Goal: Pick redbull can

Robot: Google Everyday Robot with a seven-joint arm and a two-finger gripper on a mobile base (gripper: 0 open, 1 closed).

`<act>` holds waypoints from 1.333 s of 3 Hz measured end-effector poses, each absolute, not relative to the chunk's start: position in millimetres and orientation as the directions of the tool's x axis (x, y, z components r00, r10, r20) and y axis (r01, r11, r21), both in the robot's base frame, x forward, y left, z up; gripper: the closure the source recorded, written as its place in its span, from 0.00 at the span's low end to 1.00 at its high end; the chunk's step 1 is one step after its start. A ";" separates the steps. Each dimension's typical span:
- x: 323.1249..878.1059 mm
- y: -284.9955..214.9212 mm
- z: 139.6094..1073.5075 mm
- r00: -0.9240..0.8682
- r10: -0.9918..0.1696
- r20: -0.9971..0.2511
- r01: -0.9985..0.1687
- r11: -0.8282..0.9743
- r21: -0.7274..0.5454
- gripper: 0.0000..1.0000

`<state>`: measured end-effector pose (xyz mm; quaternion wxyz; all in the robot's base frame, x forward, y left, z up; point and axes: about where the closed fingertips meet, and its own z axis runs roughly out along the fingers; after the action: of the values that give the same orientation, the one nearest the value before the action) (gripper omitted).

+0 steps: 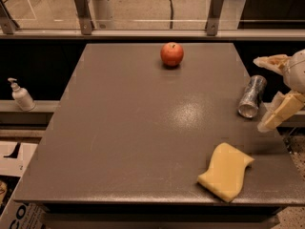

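The redbull can [252,96], slim and silvery, lies on its side near the right edge of the grey table [143,128], with one round end facing the front. My gripper [260,94] is at the right edge of the view, just right of the can. It is open, with one pale finger [269,61] above the can's far end and the other [279,111] beside its near end. It holds nothing.
A red apple [172,54] stands at the back middle of the table. A yellow sponge [226,171] lies at the front right, just below the can. A soap dispenser [20,95] stands on a ledge at the left. A railing runs behind the table.
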<state>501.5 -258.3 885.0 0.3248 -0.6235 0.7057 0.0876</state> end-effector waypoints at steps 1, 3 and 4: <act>501.9 -258.0 884.5 -0.011 -0.823 -0.568 -0.937 0.207 -0.281 0.00; 528.6 -265.1 876.6 0.071 -0.812 -0.580 -0.928 0.160 -0.336 0.00; 538.2 -273.7 874.1 0.108 -0.817 -0.567 -0.911 0.147 -0.385 0.00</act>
<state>538.2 -273.7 874.1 0.3627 -0.6499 0.6647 0.0649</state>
